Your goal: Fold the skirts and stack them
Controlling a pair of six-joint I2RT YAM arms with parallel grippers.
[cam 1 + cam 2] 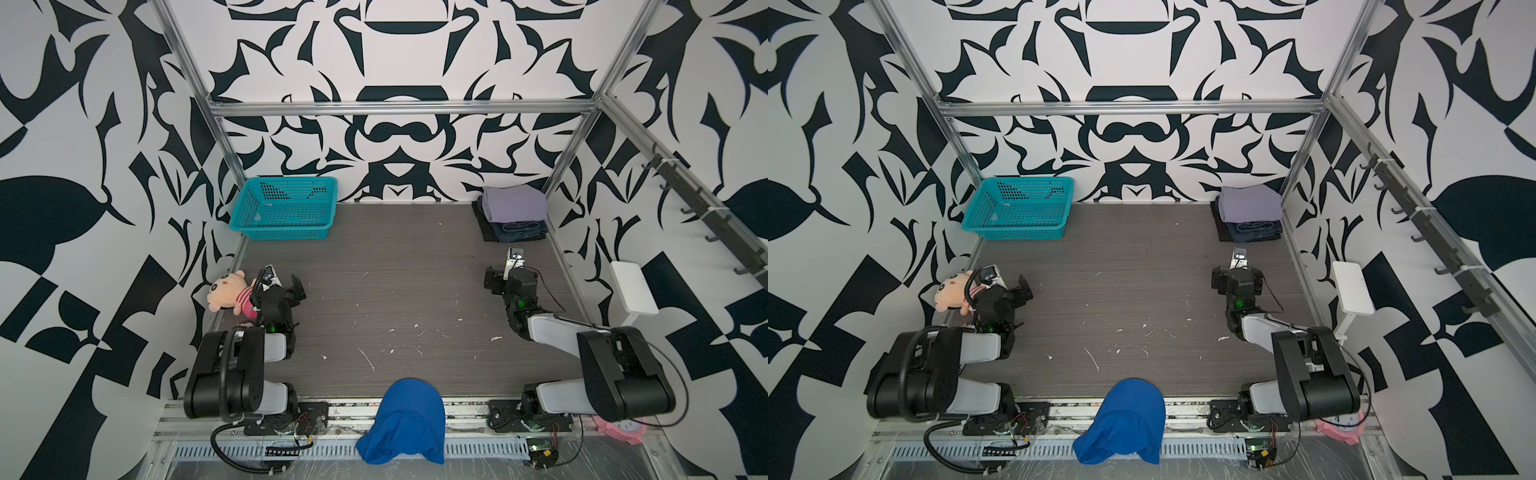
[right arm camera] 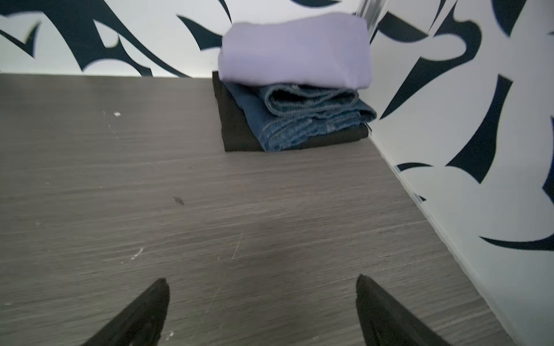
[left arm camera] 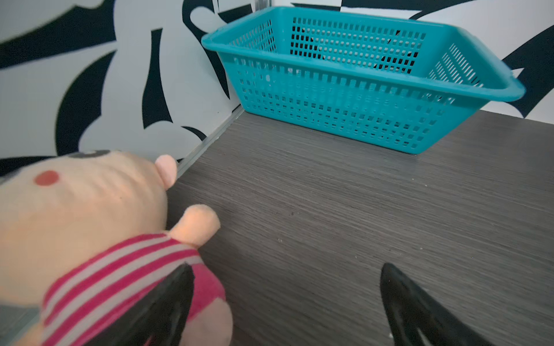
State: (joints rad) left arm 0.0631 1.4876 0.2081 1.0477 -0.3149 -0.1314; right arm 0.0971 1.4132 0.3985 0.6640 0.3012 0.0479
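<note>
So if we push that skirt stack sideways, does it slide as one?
Probably not: the lavender skirt lies loose on the denim skirt, whose folds look rounded, so it'd likely slip off. The flat black skirt underneath may drag and bunch.

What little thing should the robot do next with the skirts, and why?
Probably just draw the right gripper back to rest. The lavender skirt lies folded on the denim skirt, which lies on the black skirt, one stack in the far corner. That gripper and the left gripper are open and empty, and no unfolded skirt shows.
</note>
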